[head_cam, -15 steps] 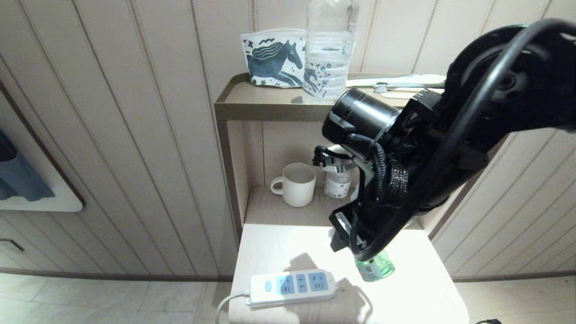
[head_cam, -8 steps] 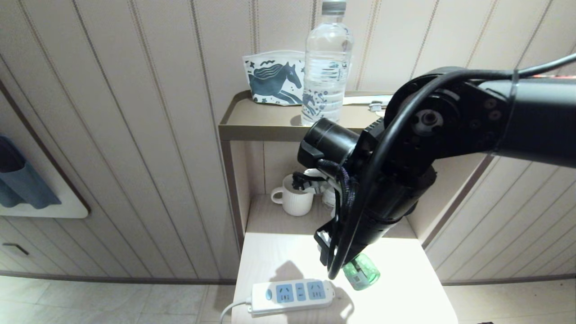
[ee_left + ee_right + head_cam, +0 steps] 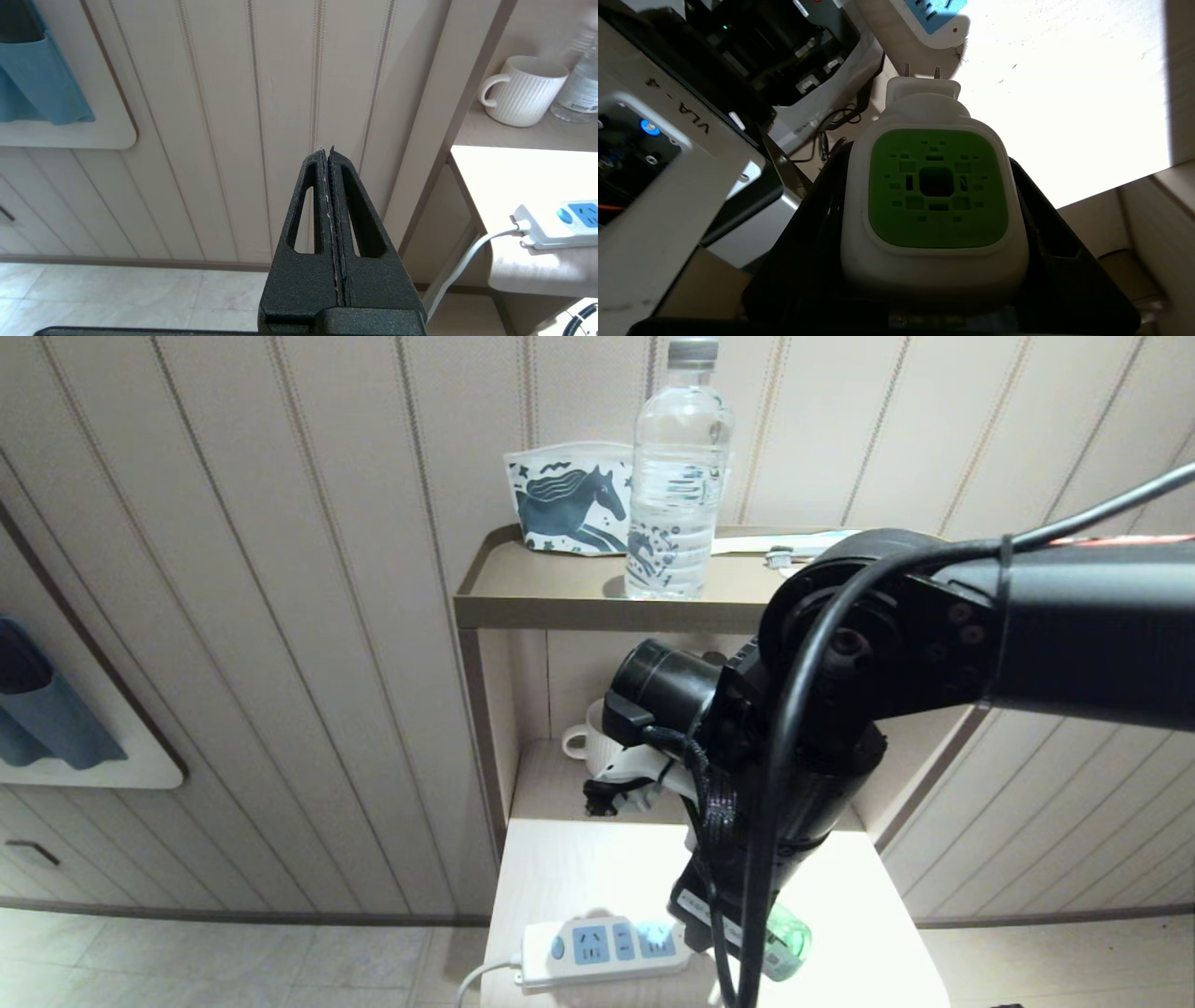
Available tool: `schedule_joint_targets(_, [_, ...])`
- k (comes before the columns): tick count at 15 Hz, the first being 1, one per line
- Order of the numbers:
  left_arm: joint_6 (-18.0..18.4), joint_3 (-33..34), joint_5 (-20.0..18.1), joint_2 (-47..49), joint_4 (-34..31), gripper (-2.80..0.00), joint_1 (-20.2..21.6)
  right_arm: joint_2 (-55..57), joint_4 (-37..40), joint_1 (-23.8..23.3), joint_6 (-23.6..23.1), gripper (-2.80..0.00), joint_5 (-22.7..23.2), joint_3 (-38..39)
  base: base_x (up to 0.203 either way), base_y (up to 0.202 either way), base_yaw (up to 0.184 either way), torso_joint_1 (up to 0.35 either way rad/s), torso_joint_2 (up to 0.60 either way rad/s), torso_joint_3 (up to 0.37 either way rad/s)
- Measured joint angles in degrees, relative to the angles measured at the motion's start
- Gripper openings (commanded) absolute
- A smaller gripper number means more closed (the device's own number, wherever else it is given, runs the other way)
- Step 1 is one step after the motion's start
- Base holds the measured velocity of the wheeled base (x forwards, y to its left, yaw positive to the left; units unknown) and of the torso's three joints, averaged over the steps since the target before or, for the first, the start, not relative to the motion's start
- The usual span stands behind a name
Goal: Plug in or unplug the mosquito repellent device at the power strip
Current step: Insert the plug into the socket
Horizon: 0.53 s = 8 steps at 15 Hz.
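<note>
right end effector (image 3: 934,261) grips mosquito repellent device (image 3: 934,196), prongs near power strip (image 3: 602,947) end.

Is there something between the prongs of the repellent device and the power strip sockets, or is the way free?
Nothing visible blocks it. The right tool holds the mosquito repellent device, prongs toward the power strip, with only bare tabletop between.

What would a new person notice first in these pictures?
Probably the black right arm filling the head view, its right gripper holding the white plastic mosquito repellent device with a green top, prongs bare, near the long white power strip with light-blue sockets on the pale table. A clear plastic water bottle stands on the shelf above.
</note>
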State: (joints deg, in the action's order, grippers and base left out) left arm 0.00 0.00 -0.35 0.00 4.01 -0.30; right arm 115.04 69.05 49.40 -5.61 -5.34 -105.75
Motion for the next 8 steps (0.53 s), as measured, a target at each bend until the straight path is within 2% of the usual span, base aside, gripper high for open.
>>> schedule_joint_targets(3, [0.0, 0.0, 0.0, 0.0, 0.0, -2.8, 0.0, -3.3, 0.1, 2.2, -6.6, -2.8, -0.1, 3.0, 0.0, 0.0, 0.0, 0.0, 0.0, 0.0])
schedule_joint_targets(5, [0.0, 0.0, 0.1, 0.0, 0.0, -2.8, 0.0, -6.0, 0.0, 4.1, -12.6, -2.8, -0.7, 6.2, 0.0, 0.0, 0.0, 0.0, 0.0, 0.0])
schedule_joint_targets(8, [0.0, 0.0, 0.0, 0.0, 0.0, -2.8, 0.0, -9.5, -0.3, 7.2, -14.5, -2.8, -2.8, 10.2, 0.0, 0.0, 0.0, 0.0, 0.0, 0.0])
